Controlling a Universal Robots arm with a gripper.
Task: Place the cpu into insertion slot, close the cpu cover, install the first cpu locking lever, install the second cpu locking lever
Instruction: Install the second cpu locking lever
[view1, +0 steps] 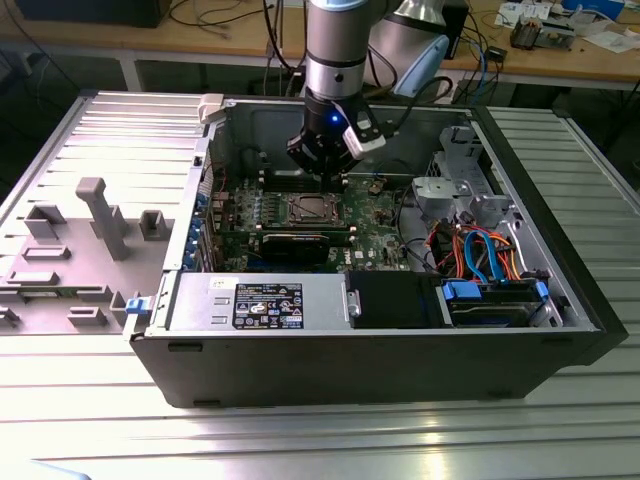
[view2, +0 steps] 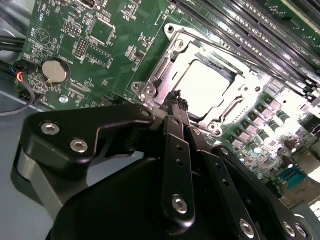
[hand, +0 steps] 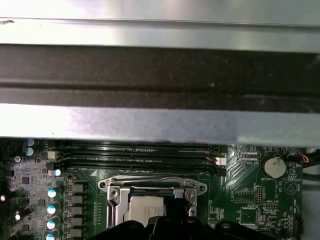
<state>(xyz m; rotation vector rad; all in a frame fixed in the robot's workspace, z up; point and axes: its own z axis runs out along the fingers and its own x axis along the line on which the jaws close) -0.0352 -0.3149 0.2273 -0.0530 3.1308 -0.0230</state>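
The cpu (view2: 204, 89) lies flat in the insertion slot (view1: 312, 210), its silver top bright under the light. The cpu cover (view2: 169, 59) rests down around it as a silvery frame, also visible in the first wrist view as the cpu cover (hand: 112, 197) around the cpu (hand: 142, 207). A thin wire lever (hand: 150, 180) runs along one side of the frame. My gripper (view2: 176, 100) hovers just above one corner of the socket, its black fingers shut together with nothing visible between them. In the exterior view the gripper (view1: 318, 172) hangs over the board just behind the socket.
Long black memory slots (hand: 140, 155) run beside the socket, with the case wall (hand: 150, 120) beyond them. A coin battery (view2: 54, 71) sits on the board. A power supply (view1: 260, 300) and a drive cage with cables (view1: 490, 260) fill the case's front. A grey fixture plate (view1: 100, 220) lies at the exterior view's left.
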